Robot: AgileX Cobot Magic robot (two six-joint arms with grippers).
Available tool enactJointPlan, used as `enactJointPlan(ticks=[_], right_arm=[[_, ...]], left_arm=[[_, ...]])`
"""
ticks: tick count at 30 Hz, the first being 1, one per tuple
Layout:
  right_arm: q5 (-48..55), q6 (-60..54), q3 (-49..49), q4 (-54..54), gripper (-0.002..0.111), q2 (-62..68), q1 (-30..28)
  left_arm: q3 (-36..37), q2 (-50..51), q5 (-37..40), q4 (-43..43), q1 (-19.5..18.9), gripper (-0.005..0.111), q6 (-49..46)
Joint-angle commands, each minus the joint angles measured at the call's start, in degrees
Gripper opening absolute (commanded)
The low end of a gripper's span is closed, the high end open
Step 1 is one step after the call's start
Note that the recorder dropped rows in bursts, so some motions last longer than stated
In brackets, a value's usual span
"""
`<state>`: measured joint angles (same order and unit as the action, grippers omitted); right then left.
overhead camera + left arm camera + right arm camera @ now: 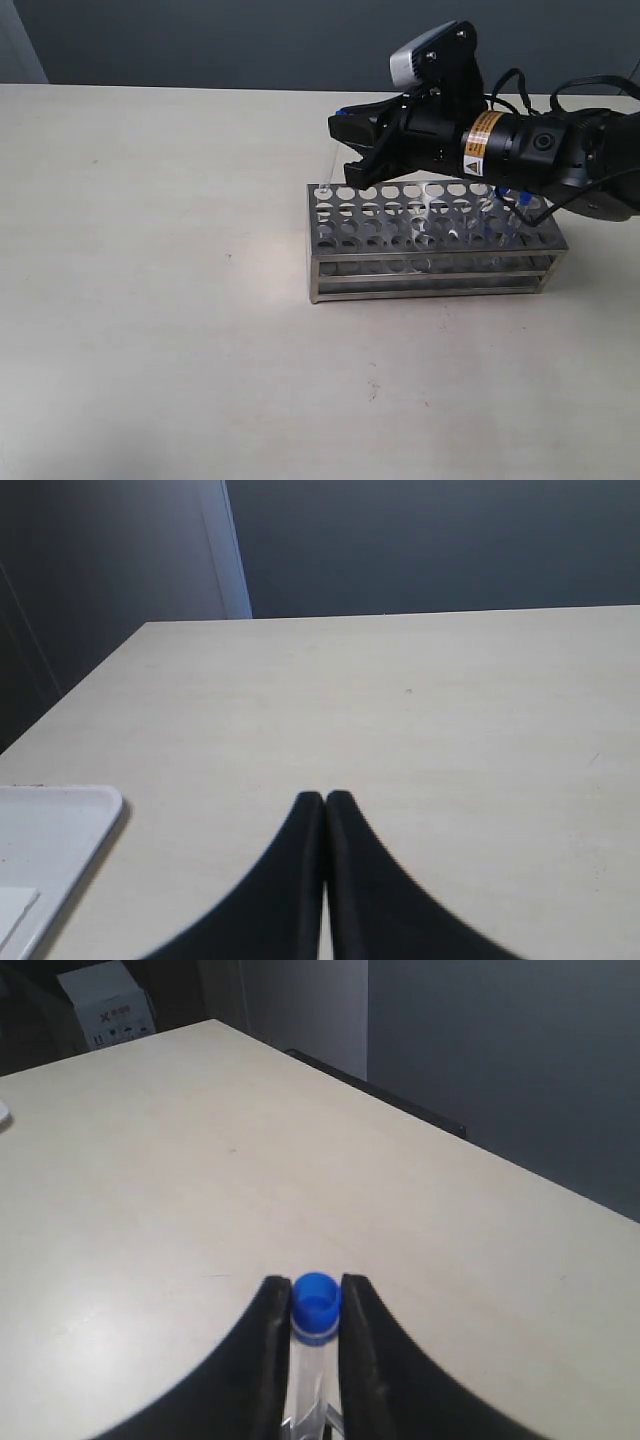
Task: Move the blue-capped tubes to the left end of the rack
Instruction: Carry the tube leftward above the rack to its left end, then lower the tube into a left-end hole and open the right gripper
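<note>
Clamping a blue-capped tube (316, 1305) between its fingers just under the cap, the right end effector (343, 140) hangs above the rack (430, 268). The tube's lower tip reaches the rack's end holes directly beneath. The left end effector (325, 808) is fully narrowed over the surface (420, 710).

A lab-style workbench: a shiny stainless-steel perforated test-tube rack (430, 275) stands on a plain pale-beige tabletop (150, 300) before a dark grey wall (200, 40).
</note>
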<state>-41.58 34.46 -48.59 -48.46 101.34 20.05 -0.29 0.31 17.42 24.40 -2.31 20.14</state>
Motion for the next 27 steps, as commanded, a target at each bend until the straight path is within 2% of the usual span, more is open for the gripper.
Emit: enactJointPlan(ticks=[1, 24, 27], right_arm=[[-0.16, 0.06, -0.29, -0.09, -0.001, 1.39, 0.04], [-0.96, -0.04, -0.39, -3.32, -0.001, 3.22, 0.04], [-0.96, -0.07, -0.39, -3.83, 0.006, 3.22, 0.04]], left_arm=[[0.09, -0.31, -0.46, 0.32, 0.22, 0.000, 0.29], [0.09, -0.31, -0.46, 0.32, 0.22, 0.000, 0.29], [0.09, -0.31, -0.46, 0.32, 0.22, 0.000, 0.29]])
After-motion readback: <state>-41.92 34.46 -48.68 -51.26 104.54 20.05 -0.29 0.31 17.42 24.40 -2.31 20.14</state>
